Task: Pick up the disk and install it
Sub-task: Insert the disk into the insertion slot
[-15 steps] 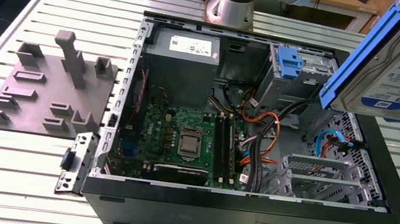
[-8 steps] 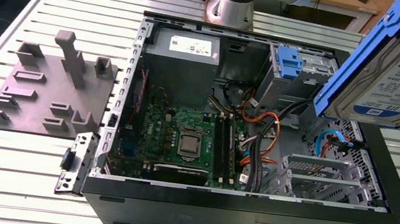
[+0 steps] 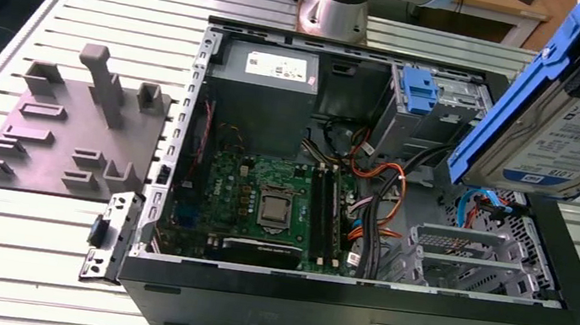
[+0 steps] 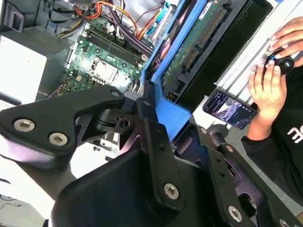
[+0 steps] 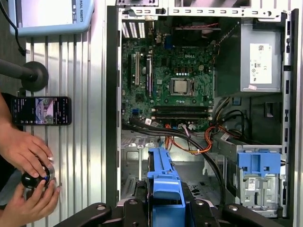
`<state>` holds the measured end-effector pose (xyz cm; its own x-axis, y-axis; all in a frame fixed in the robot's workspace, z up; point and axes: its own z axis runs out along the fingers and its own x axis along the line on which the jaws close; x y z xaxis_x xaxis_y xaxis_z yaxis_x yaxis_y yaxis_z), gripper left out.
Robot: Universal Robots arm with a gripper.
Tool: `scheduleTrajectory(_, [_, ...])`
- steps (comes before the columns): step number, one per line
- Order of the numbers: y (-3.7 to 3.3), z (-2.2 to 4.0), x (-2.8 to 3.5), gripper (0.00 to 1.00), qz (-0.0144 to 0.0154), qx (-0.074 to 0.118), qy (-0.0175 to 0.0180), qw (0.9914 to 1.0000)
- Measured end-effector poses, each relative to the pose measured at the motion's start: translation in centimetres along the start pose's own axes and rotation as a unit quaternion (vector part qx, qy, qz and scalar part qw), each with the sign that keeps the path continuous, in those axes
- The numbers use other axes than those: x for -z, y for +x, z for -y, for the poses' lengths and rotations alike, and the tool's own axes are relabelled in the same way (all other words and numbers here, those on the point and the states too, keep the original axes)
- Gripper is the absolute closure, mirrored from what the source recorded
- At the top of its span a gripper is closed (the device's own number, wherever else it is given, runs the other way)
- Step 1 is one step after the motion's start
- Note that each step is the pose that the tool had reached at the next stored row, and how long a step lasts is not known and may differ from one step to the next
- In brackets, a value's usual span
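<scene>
Blue-framed disk (image 3: 574, 126): flat silver-grey metal slab with a white-and-blue label and a bright blue plastic bracket along its edges. It is held in the air, steeply tilted, above the computer case's corner at the exterior view's right, clear of the case.
Disk underside: the second wrist view shows a green circuit board set inside the blue frame.
Gripper (image 5: 165, 205): black angular linkage plates with silver bolt heads. It is clamped on the disk's blue bracket, one finger on either side.
Computer case (image 3: 361, 305): black sheet-metal tower lying on its side, open face up.
Motherboard (image 3: 261, 201): green, studded, on the case floor, with a square metal socket in its middle.
Power supply (image 3: 263, 91): plain grey box with a white sticker, in the case's far corner.
Blue tab (image 3: 418, 91): small moulded plastic piece, in the case's bay just beside the power supply.
Drive cage (image 3: 470, 260): perforated bare metal, inside the case below the held disk.
Cables (image 3: 373, 174): orange and black bundle, between motherboard and cage.
Table (image 3: 6, 242): ribbed aluminium slats under the case.
Fixture (image 3: 67, 131): matte grey block with upright pegs, beside the case.
Person's hands (image 5: 26, 151): outside the case, near a dark phone (image 5: 41, 110).
</scene>
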<state>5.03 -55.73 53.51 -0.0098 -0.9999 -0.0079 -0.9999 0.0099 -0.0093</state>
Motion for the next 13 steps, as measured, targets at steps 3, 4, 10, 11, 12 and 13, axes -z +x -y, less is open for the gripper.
scheduleTrajectory(3, [0.15, 0.10, -0.54, 0.64, 0.0015, 0.000, 0.0000, 1.00000])
scheduleTrajectory(4, [0.21, 0.12, -0.72, 0.64, 0.0016, 0.000, 0.0000, 1.00000])
scheduleTrajectory(10, [0.67, 0.18, -1.82, 0.64, 0.0019, 0.000, -0.0001, 1.00000])
scheduleTrajectory(11, [0.71, 0.18, -2.00, 0.64, 0.0019, 0.000, -0.0001, 1.00000])
scheduleTrajectory(12, [0.75, 0.18, -2.35, 0.64, 0.0019, 0.000, -0.0001, 1.00000])
scheduleTrajectory(13, [0.76, 0.18, -2.52, 0.64, 0.0020, 0.000, 0.0000, 1.00000])
